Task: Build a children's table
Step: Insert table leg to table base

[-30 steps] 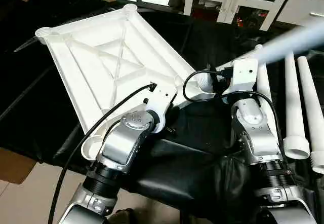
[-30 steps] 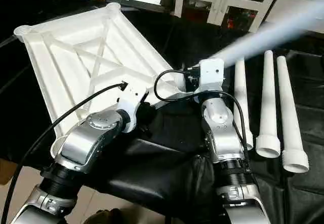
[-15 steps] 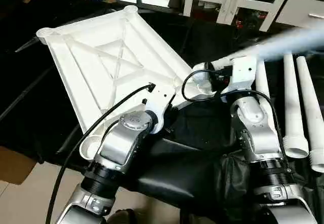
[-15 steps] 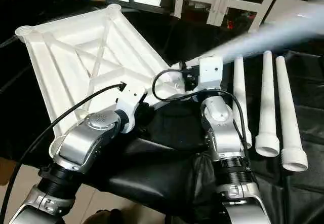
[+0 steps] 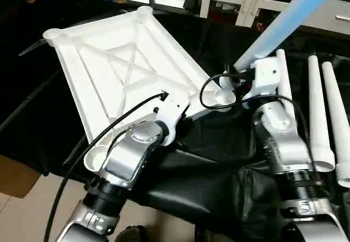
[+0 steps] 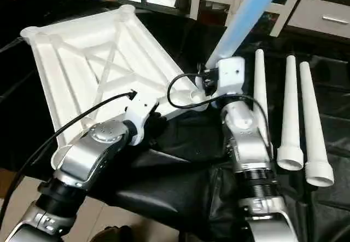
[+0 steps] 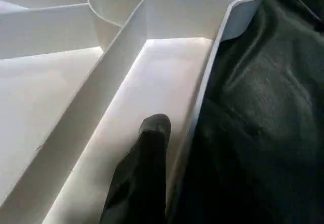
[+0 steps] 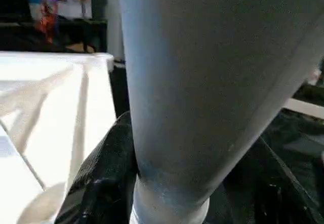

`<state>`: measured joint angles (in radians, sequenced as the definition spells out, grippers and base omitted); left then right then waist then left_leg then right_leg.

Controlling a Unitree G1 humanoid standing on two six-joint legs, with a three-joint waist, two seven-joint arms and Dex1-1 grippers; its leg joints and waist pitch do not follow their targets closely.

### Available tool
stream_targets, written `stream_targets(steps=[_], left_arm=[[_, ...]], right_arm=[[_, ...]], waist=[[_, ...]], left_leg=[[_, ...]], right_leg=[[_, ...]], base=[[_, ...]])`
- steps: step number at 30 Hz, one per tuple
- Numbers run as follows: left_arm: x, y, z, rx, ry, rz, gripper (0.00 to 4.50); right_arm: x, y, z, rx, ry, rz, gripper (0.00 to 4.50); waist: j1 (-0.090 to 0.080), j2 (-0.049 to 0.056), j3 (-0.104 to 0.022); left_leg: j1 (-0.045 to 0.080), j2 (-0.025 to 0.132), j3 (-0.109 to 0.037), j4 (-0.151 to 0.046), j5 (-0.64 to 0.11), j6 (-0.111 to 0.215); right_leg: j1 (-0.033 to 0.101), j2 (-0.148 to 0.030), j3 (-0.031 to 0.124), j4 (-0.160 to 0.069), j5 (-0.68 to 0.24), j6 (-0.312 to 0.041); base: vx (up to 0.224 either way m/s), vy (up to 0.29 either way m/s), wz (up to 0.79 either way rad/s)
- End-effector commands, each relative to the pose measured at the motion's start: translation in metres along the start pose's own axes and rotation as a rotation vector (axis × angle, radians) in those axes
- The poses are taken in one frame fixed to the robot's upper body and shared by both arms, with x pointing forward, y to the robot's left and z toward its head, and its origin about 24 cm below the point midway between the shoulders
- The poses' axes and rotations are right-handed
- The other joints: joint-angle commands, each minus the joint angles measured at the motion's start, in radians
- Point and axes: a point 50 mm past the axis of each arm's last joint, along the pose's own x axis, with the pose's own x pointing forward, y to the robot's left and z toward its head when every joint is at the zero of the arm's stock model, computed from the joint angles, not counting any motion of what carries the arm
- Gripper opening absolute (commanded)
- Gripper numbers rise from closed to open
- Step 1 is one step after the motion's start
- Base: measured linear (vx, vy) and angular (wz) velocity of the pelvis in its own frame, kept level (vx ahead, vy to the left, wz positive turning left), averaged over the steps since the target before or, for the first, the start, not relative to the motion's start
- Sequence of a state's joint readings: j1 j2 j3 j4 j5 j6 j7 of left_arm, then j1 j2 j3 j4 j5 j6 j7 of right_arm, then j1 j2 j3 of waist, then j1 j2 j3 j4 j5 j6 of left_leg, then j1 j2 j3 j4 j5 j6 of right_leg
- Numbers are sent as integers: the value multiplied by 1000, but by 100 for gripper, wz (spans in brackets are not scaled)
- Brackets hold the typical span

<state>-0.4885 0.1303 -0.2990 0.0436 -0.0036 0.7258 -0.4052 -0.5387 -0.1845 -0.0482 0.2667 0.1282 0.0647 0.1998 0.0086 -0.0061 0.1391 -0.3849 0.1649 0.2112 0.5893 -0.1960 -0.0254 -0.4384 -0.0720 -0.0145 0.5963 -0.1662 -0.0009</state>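
The children's table's white tabletop lies upside down on the black-draped table, X-ribs up. My left gripper is shut on the rim of its near right edge. In the left wrist view one black finger sits inside the rim channel. My right gripper is shut on a white tube leg that rises steeply to the upper right. In the right wrist view black fingers press it from both sides. The leg's lower end meets the near right corner socket.
Three more white legs lie side by side on the black cloth at the right, just beyond my right forearm. A black cable arcs over my left arm. White cabinets stand behind the table. A cardboard box sits on the floor, lower left.
My right arm has swung the leg from nearly level to steeply upright, with its lower end staying by the corner socket. My left gripper keeps its hold on the rim.
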Motion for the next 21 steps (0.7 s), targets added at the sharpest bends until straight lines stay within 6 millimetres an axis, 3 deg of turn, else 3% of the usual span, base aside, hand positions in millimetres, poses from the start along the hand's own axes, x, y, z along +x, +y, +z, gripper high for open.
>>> stream_targets(steps=[1,10,12,13,14,17,21], left_arm=[[0,-6,-17,9,46,-57,62],[-15,-4,-28,166,15,-206,62],[-18,-3,-29,206,1,-238,62],[-19,-4,-29,231,-12,-261,62],[-19,-4,-29,239,-16,-269,62],[-22,-5,-33,275,-6,-312,62],[-25,-8,-36,304,-5,-363,62]], right_arm=[[-4,-7,9,30,-11,53,184],[-26,-36,25,200,43,294,183],[-33,-42,29,194,69,382,183],[-37,-47,30,202,96,436,183],[-39,-48,31,206,105,454,183],[-51,-58,36,186,186,573,183],[-61,-59,38,151,251,693,183]], waist=[[8,-7,-74],[30,3,-77],[31,3,-77],[32,3,-78],[38,3,-78],[42,-3,-77],[52,-4,-76]], left_leg=[[18,54,-26,-56,-32,165],[24,59,-27,-58,-38,151],[27,59,-24,-57,-40,141],[25,57,-26,-56,-44,142],[29,61,-25,-56,-46,147],[26,60,-23,-54,-23,160],[26,63,-23,-52,-27,162]], right_leg=[[64,-53,31,-45,7,-306],[64,-55,33,-45,0,-307],[60,-56,33,-47,-15,-311],[65,-54,31,-46,-14,-312],[64,-55,33,-46,-7,-311],[65,-57,33,-43,7,-316],[64,-61,33,-43,-13,-315]], base=[[0,0,0],[0,0,0],[0,0,0],[0,0,0],[0,0,0],[0,0,0],[0,0,0]])
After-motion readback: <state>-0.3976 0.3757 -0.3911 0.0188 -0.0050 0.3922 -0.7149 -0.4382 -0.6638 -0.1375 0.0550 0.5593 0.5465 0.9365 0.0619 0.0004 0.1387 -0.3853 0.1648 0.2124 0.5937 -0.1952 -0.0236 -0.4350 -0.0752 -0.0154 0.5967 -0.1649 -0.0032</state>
